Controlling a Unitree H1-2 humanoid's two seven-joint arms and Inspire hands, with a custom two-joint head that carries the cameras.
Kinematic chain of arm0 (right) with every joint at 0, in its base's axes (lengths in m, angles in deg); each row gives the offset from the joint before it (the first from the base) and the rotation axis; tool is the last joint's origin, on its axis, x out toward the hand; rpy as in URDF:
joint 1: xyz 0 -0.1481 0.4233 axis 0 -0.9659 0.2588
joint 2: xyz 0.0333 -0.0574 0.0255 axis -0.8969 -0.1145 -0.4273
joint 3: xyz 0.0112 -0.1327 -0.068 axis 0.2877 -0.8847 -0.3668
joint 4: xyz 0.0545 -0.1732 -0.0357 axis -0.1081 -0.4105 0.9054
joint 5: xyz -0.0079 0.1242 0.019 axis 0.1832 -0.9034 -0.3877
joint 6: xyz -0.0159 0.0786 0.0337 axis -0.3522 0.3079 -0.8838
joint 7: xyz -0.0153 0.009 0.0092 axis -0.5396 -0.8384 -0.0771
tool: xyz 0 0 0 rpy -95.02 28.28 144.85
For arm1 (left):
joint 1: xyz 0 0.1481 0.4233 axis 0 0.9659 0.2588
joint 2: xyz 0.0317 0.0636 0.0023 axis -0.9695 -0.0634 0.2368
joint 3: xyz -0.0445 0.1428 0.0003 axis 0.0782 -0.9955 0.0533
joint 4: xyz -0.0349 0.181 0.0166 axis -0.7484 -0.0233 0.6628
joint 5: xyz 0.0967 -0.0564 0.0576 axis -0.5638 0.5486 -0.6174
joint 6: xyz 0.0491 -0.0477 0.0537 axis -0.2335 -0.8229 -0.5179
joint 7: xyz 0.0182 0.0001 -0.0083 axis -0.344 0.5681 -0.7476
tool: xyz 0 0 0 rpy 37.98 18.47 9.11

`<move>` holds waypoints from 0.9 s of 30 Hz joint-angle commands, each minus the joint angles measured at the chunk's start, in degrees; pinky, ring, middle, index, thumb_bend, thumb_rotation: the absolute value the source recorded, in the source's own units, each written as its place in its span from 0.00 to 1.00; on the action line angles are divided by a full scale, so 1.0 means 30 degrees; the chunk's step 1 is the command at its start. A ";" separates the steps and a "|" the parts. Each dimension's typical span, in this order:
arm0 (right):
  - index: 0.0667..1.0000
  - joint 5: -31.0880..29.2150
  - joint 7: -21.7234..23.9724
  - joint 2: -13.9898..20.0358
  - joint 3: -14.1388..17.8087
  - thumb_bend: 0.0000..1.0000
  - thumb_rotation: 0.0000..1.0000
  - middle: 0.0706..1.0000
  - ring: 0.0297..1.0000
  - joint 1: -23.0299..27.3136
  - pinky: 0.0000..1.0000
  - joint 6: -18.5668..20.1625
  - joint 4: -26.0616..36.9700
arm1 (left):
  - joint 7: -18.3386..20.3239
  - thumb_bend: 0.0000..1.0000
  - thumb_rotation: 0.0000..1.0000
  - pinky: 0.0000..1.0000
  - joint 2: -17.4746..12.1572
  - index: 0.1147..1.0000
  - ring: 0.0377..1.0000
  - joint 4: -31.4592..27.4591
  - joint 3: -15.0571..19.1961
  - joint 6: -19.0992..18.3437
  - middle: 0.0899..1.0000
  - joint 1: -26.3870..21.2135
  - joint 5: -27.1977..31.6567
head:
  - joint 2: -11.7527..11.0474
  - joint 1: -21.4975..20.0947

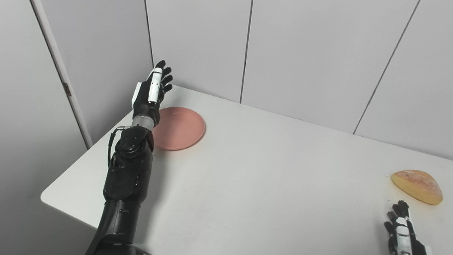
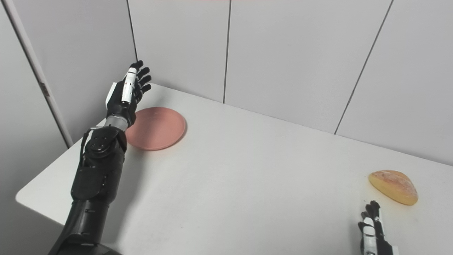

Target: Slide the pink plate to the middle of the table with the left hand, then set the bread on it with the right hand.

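Meanwhile, left hand [image 1: 150, 94] fingers apart beside pink plate [image 1: 180, 128]; right hand [image 1: 401, 232] fingers apart near bread [image 1: 417, 186].

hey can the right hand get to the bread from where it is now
Probably yes. The right hand sits low at the table's near edge, just short of the bread, with only bare tabletop between them. Its fingers look open and hold nothing.

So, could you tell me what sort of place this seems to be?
Probably a lab test booth rather than a real kitchen: a plain white table boxed in by bare grey wall panels, with only a pink plate and a piece of bread set out.
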 commanded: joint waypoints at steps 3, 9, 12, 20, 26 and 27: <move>1.00 -0.0028 -0.0007 0.0094 0.0155 0.14 1.00 1.00 1.00 0.0169 1.00 0.0323 0.0559 | 0.0045 0.39 1.00 0.91 -0.0610 0.88 0.91 0.0162 0.0429 0.0832 0.90 -0.0959 0.0739 | 0.0039 0.0078; 1.00 -0.0153 0.0001 0.0089 0.0212 0.14 1.00 1.00 1.00 0.0166 1.00 0.0800 0.0868 | 0.0301 0.39 1.00 0.90 -0.0870 0.87 0.91 0.0911 0.0783 0.0993 0.89 -0.0965 0.1555 | -0.0059 0.0407; 1.00 -0.0323 -0.0021 0.0052 0.0285 0.15 1.00 1.00 1.00 0.0175 1.00 0.0988 0.0974 | 0.0018 0.38 1.00 0.87 -0.0973 0.86 0.89 0.1095 0.0737 0.0899 0.87 -0.1001 0.1374 | -0.0100 0.0531; 1.00 -0.0381 -0.0056 0.0044 0.0359 0.16 1.00 1.00 1.00 0.0173 1.00 0.0933 0.0956 | 0.0091 0.37 1.00 0.86 -0.1171 0.84 0.87 0.1723 0.1374 0.0977 0.86 -0.1205 0.2391 | -0.0044 0.0539; 1.00 -0.0394 -0.0030 0.0048 0.0347 0.16 1.00 1.00 1.00 0.0152 1.00 0.1167 0.1127 | 0.0264 0.37 1.00 0.88 -0.1765 0.87 0.89 0.2245 0.1555 0.1488 0.88 -0.1192 0.2657 | -0.0027 0.0589; 1.00 -0.0377 -0.0029 0.0054 0.0346 0.16 1.00 1.00 1.00 0.0157 1.00 0.1121 0.1107 | 0.0267 0.36 1.00 0.89 -0.1906 0.88 0.90 0.2275 0.1599 0.1463 0.89 -0.1183 0.2702 | -0.0045 0.0599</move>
